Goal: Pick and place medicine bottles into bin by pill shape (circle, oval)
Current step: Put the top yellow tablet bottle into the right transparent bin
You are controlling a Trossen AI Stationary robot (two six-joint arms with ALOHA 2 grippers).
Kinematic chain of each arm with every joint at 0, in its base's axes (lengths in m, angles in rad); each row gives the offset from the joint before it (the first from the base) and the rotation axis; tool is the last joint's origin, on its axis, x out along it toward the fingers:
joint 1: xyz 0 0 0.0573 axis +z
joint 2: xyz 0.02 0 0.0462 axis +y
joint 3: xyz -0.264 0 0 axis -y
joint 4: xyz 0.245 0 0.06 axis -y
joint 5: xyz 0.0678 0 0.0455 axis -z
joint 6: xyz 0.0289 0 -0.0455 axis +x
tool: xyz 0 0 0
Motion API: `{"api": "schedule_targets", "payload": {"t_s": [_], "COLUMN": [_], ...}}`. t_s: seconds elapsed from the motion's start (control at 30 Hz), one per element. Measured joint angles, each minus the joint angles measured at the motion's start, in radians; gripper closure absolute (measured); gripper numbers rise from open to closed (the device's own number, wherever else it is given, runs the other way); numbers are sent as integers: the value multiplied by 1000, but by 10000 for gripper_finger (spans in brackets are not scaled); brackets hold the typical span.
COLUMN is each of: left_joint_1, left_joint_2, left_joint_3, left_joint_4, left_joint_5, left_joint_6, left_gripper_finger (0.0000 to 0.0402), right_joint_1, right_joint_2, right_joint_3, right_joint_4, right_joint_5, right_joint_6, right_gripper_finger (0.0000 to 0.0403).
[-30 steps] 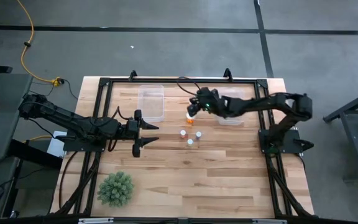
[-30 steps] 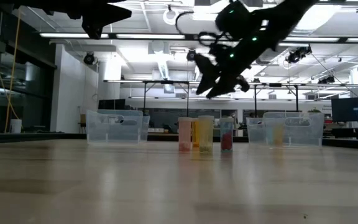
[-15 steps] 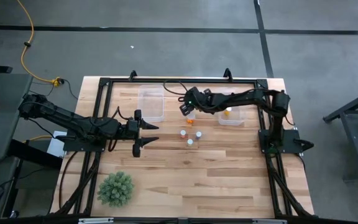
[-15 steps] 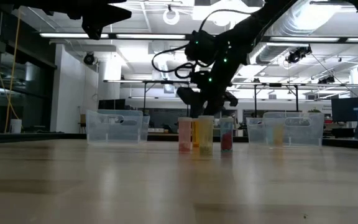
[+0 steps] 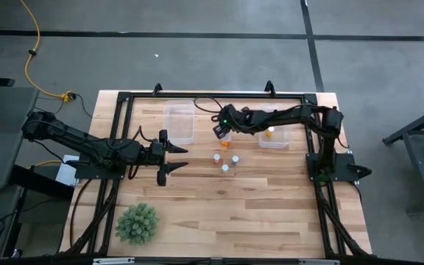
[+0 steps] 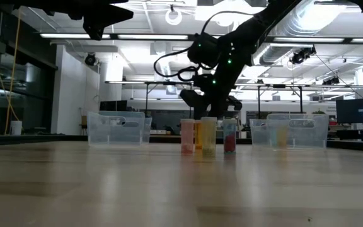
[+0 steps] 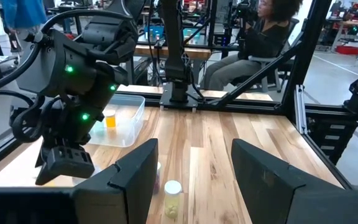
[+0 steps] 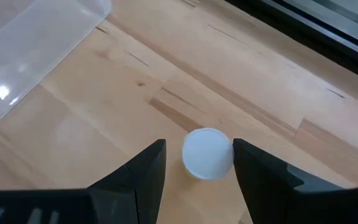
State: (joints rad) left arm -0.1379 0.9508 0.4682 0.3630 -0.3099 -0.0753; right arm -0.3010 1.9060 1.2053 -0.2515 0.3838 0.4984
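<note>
An orange medicine bottle with a white cap (image 8: 207,154) stands on the table between the two bins. My right gripper (image 5: 218,131) hangs over it, slanting down. It is open, with one finger on each side of the cap. Three more white-capped bottles (image 5: 225,162) stand upright a little nearer the table's near edge; the low view shows them as pink, yellow and red (image 6: 208,135). Another orange bottle (image 5: 270,132) sits inside the right bin (image 5: 280,143). My left gripper (image 5: 175,158) waits open and level, left of the bottles. My right gripper comes from above, slanting down from the table's right side. Its fingers (image 8: 148,171) stand on either side of the bottle's white cap (image 8: 194,155). A gap shows on one side. On the other side I cannot tell whether the finger touches the cap.
An empty clear bin (image 5: 179,121) stands at the far left of the bottles. A green spiky plant (image 5: 137,223) sits near the table's front left corner. A seated person (image 7: 266,37) shows beyond the table in the left wrist view.
My right gripper has moved toward the table's left edge and down, tipping more steeply, until it stood over the orange bottle between the bins. It has kept still for the last half second. The bottles have not moved.
</note>
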Motion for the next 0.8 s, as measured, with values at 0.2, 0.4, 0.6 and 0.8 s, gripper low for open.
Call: {"api": "schedule_targets", "payload": {"t_s": [0.2,0.4,0.6,0.8], "left_joint_1": [0,0,0,0], "left_joint_2": [0,0,0,0], "left_joint_3": [0,0,0,0], "left_joint_4": [0,0,0,0], "left_joint_5": [0,0,0,0], "left_joint_6": [0,0,0,0], "left_gripper_finger": [206,206,206,206], "right_joint_1": [-1,-1,-1,-1], "right_joint_2": [0,0,0,-4], "right_joint_3": [0,0,0,0], "right_joint_4": [-2,-3,-3,-6], "right_joint_5": [0,0,0,-3], "right_joint_6": [0,0,-6,-55], "right_gripper_finger": [225,247,271,280]}}
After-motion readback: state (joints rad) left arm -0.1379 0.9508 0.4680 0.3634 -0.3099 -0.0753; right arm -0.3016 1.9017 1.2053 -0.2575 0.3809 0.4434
